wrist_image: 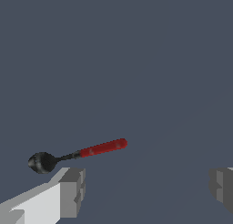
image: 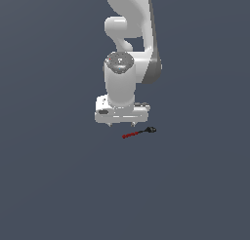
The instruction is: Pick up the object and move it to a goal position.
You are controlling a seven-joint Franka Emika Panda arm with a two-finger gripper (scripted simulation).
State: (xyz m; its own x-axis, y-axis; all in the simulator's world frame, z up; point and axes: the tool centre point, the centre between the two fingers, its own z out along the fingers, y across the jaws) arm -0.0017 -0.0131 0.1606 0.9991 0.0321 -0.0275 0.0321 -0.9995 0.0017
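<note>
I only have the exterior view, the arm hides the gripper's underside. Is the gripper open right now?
Observer: Yes, the wrist view shows the gripper open, fingers wide apart with nothing between them.
Operator: Is the tool inside that gap?
Observer: No, the tool lies on the floor beyond the fingertips, not between them.
Operator: What shape is its black head?
Observer: A small, rounded, glossy spoon bowl on a short dark shaft, with the red handle at the other end.

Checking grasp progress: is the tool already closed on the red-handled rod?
No: in the wrist view the red-handled rod lies free on the surface, with the tool fingers spread wide apart and not touching it.
</note>
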